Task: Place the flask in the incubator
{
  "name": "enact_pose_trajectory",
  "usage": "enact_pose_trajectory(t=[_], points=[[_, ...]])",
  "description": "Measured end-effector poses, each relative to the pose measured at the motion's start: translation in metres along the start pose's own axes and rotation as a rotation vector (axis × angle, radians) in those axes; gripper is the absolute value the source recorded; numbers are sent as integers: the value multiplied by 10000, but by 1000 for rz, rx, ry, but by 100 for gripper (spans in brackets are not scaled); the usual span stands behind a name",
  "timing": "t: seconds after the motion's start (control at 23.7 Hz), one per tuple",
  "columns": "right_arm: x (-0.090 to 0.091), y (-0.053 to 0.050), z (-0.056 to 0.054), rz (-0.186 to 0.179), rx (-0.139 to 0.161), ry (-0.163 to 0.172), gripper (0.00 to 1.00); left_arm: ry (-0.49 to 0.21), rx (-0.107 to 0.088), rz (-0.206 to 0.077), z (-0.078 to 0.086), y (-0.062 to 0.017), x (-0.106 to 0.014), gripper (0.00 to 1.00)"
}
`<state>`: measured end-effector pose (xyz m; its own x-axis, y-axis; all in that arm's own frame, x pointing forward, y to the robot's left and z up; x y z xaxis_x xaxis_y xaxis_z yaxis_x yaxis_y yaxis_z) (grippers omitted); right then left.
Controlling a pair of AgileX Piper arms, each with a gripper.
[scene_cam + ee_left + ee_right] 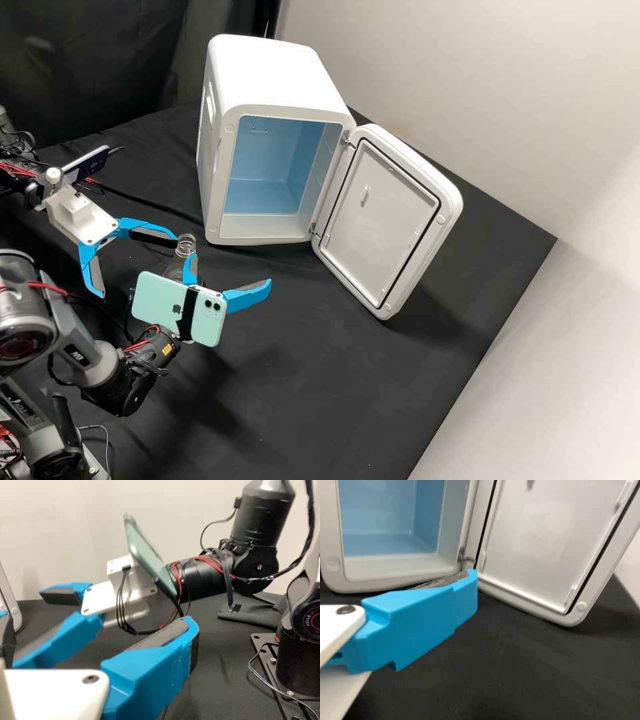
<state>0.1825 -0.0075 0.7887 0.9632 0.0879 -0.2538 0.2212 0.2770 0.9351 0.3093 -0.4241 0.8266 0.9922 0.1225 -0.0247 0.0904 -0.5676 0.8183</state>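
The white incubator [267,73] stands at the back of the bench, its blue chamber [270,173] bare and its door [380,220] swung wide to the right. A clear glass flask [186,244] stands upright in front of the incubator's left corner, its body partly hidden. My left gripper [138,267] is open just left of the flask, its upper fingertip close to the neck. My right gripper [231,270] is open on the flask's near right, with one finger [190,268] in front of the glass. In the right wrist view its finger [420,615] points at the incubator's sill [395,570].
A mint-green phone [179,308] is clamped on the right wrist and also appears in the left wrist view as a phone [147,555] beside the right arm [235,565]. A white wall runs behind the incubator. The bench meets a white wall right of the door.
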Motion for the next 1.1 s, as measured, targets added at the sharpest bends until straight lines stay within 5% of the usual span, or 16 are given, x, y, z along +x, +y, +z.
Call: enact_pose_trajectory(t=[0.34, 0.68, 1.1], points=[[84, -202, 1, -108, -69, 10, 100, 0, 0, 0, 0, 0, 0, 100], [103, -212, -189, -97, -107, 88, 100, 0, 0, 0, 0, 0, 0, 100], [113, -210, -221, -82, -110, 83, 100, 0, 0, 0, 0, 0, 0, 100]])
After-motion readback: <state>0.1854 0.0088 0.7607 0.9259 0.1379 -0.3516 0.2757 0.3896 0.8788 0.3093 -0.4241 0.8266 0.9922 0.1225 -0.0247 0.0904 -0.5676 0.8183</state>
